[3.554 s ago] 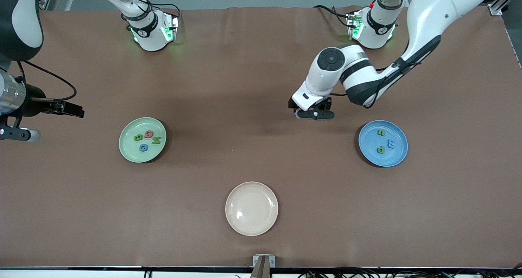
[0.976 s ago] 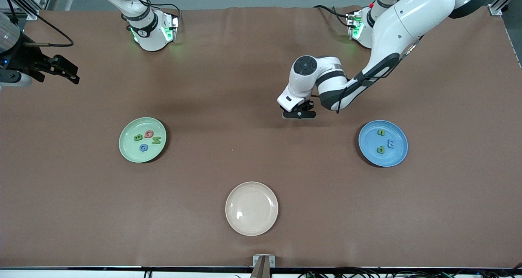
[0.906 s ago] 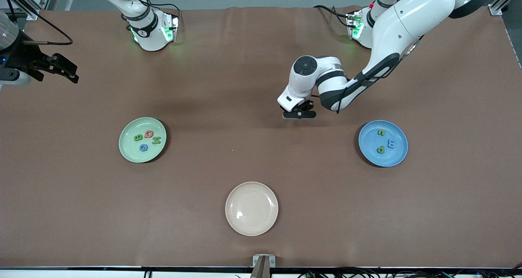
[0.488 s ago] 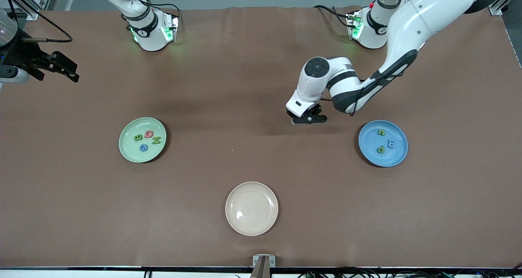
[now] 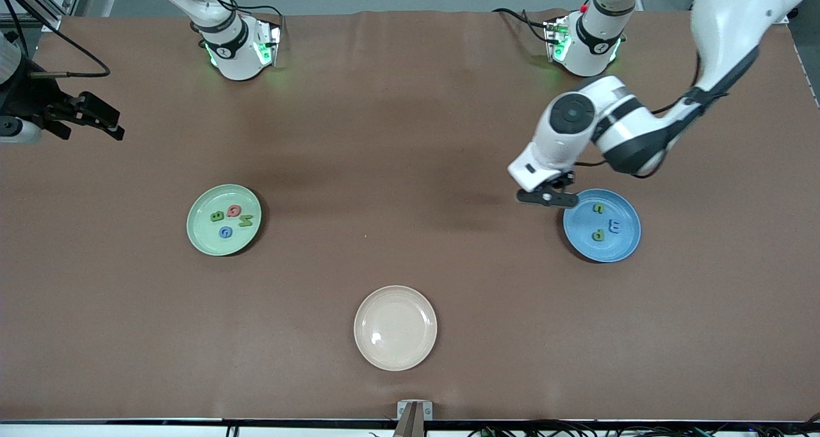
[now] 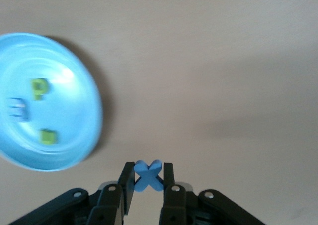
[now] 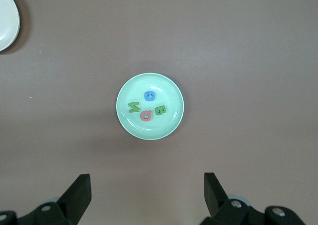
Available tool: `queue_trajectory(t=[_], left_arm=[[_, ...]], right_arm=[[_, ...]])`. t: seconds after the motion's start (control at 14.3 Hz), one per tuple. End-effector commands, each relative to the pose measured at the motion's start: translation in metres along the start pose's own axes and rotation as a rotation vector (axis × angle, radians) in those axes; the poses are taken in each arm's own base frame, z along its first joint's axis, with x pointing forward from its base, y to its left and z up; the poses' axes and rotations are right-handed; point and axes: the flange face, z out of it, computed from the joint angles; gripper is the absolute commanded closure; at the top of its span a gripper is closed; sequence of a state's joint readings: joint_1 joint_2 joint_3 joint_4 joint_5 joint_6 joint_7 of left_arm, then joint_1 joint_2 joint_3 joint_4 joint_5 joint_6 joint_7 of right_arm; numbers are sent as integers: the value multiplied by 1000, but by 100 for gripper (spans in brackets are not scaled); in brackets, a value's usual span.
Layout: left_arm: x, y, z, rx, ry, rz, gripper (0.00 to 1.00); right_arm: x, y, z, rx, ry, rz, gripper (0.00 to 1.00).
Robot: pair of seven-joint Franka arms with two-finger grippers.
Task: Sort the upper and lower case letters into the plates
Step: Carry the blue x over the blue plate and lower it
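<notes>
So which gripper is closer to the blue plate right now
Left. The left gripper, shut on the blue x, hangs at the blue plate's rim; the right gripper waits, open, at the right arm's end.

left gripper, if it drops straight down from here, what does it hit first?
Probably bare brown table right beside the round blue plate, maybe clipping its rim; depth is unclear. The left gripper is shut on the small blue letter x, so that would touch first.

Brown table [image 5: 410, 136] carried light green plate [image 5: 204, 238], blue plate [image 5: 624, 248], cream-white plate [image 5: 395, 354], all well apart.
</notes>
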State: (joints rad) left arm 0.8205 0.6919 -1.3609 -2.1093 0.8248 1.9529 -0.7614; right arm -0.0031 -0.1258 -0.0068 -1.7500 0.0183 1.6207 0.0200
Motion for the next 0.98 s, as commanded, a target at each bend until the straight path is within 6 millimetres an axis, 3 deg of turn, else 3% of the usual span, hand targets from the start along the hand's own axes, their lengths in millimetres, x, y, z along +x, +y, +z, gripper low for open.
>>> queue_trajectory(t=[0.0, 0.14, 0.35, 0.63, 0.91], left_arm=[[0, -49, 6, 4, -39, 67, 94], [2, -75, 11, -10, -47, 82, 95], [9, -87, 23, -40, -20, 67, 95], [13, -116, 59, -59, 18, 60, 95], [12, -126, 83, -65, 64, 69, 95]], right_arm=[[7, 6, -2, 15, -19, -10, 0], [8, 14, 4, 15, -37, 6, 0], [8, 22, 6, 16, -41, 17, 0], [7, 24, 6, 17, -43, -11, 0], [6, 25, 6, 17, -46, -11, 0]])
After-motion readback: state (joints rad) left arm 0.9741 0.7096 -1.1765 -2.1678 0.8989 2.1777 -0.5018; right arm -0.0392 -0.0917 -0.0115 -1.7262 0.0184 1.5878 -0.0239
